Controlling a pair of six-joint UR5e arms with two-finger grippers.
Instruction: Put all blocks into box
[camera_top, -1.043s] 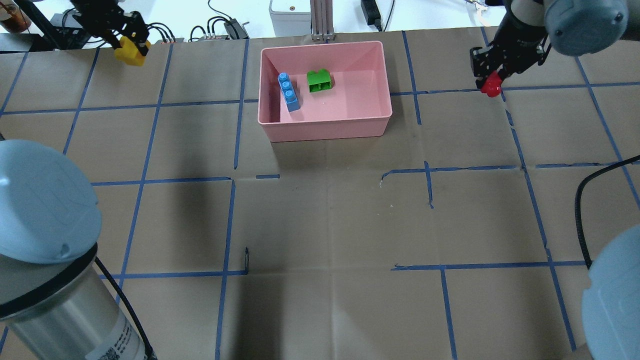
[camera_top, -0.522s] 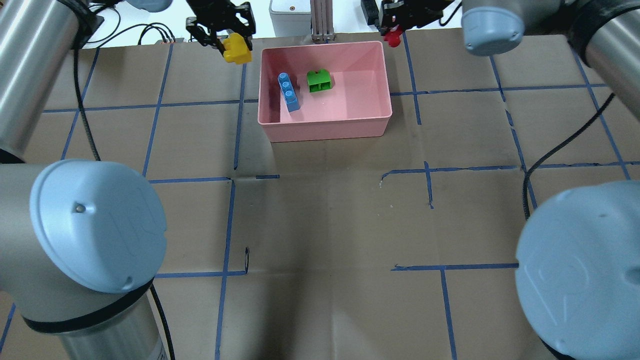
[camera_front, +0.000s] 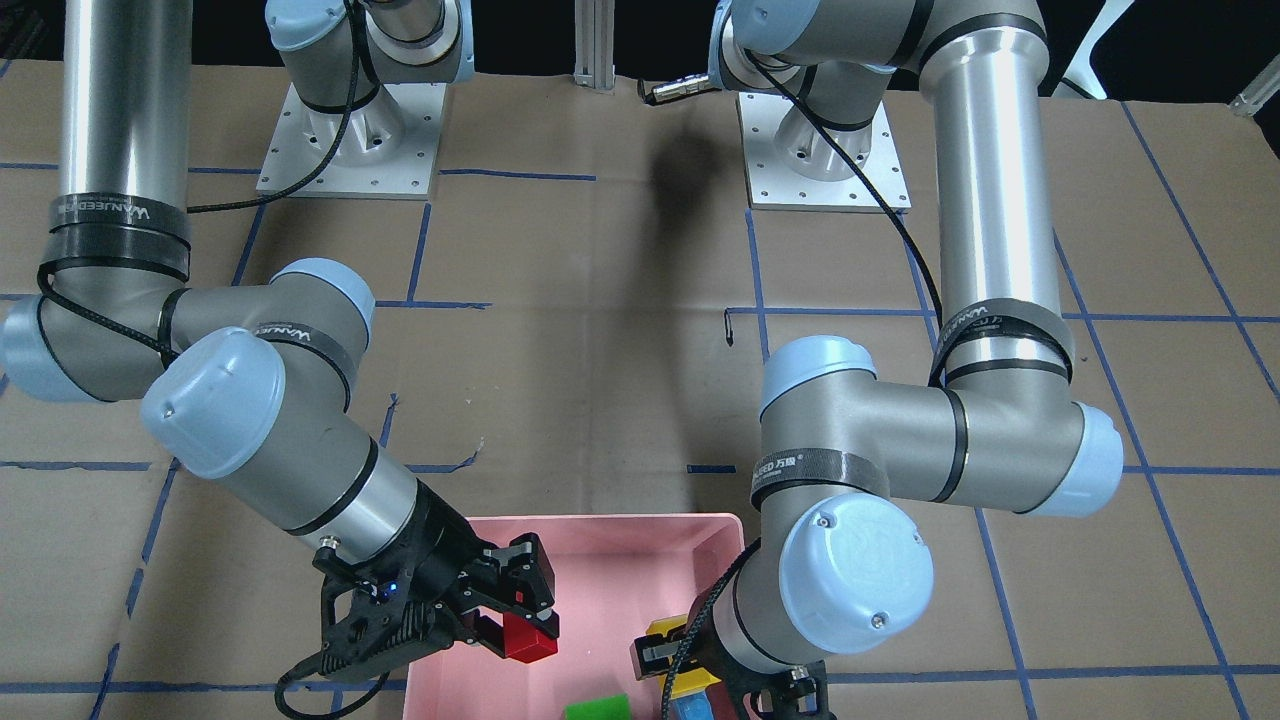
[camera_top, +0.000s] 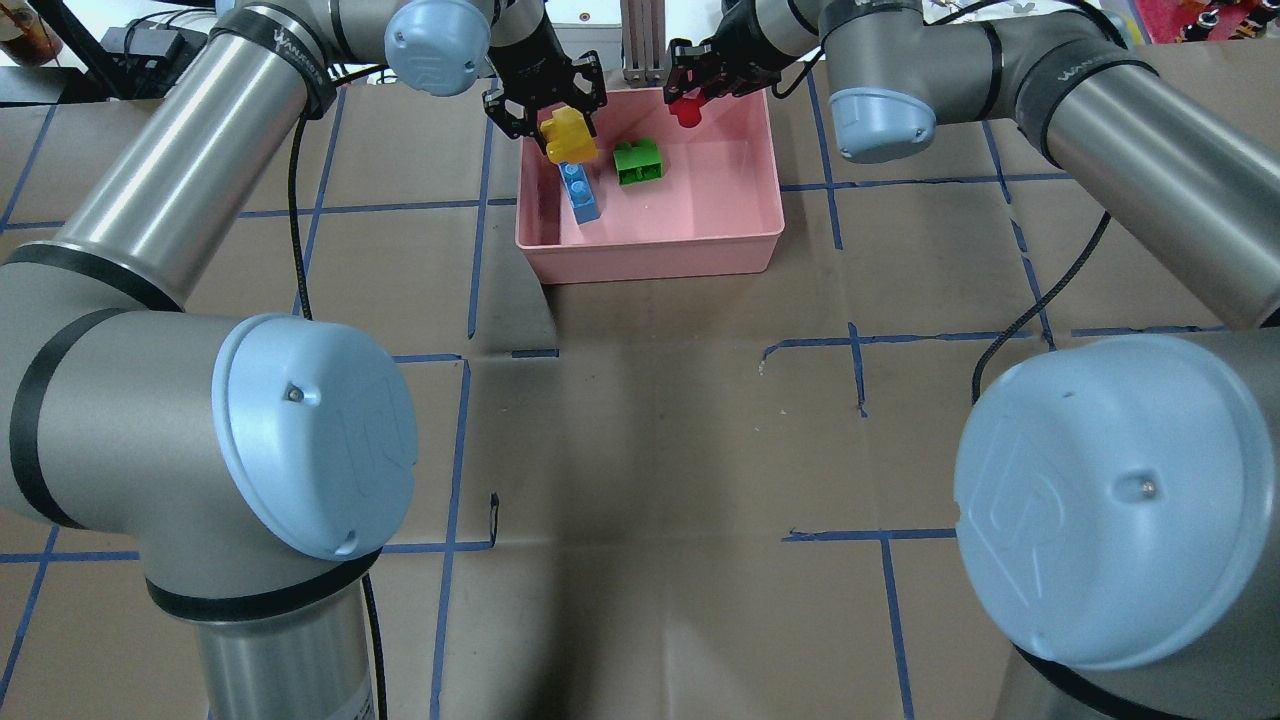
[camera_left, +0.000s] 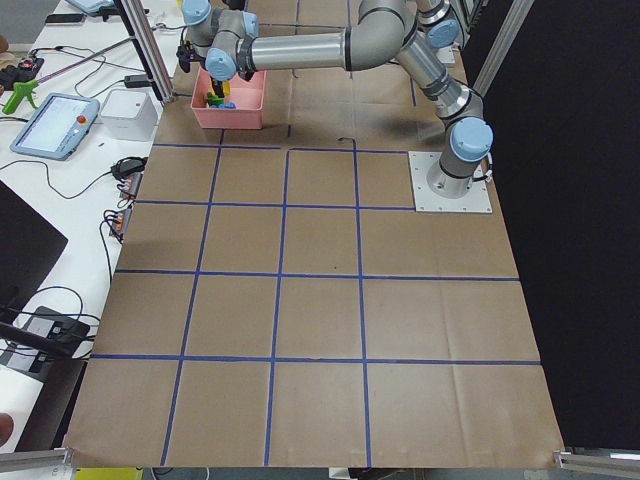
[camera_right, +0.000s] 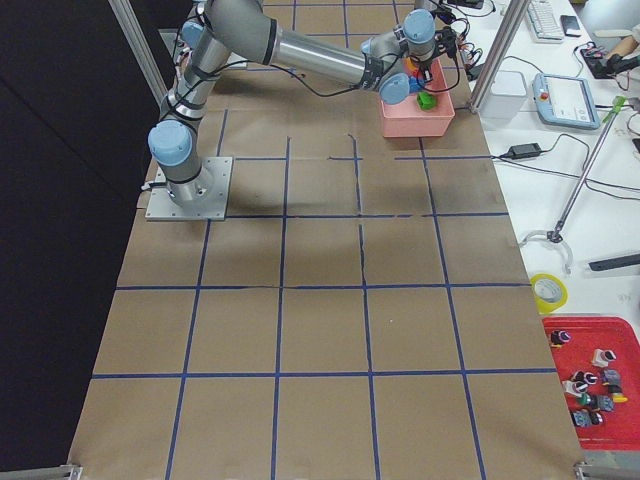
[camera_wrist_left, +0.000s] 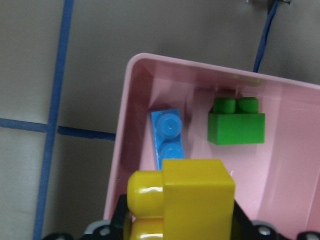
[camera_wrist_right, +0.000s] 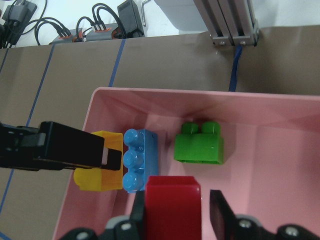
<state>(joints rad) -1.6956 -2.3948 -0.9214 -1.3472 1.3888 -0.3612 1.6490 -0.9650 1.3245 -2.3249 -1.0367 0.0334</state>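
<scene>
The pink box (camera_top: 700, 190) stands at the table's far middle. A blue three-stud brick (camera_top: 580, 190) and a green two-stud brick (camera_top: 638, 161) lie inside it. My left gripper (camera_top: 565, 125) is shut on the yellow brick (camera_top: 568, 137) and holds it over the box's far left corner, above the blue brick (camera_wrist_left: 167, 137). My right gripper (camera_top: 688, 98) is shut on the small red brick (camera_top: 686, 110) above the box's far wall, right of the green brick. The right wrist view shows the red brick (camera_wrist_right: 173, 205), the green brick (camera_wrist_right: 200, 145) and the yellow brick (camera_wrist_right: 95, 172).
An aluminium post (camera_top: 645, 40), a grey unit (camera_top: 580, 20) and cables stand just beyond the table's far edge behind the box. Both arms stretch across the brown, blue-taped table cover (camera_top: 650, 450) towards the box.
Both grippers have moved inward from the box's sides. The left one now holds the yellow brick over the box's left end, the right one the red brick over its far wall.
</scene>
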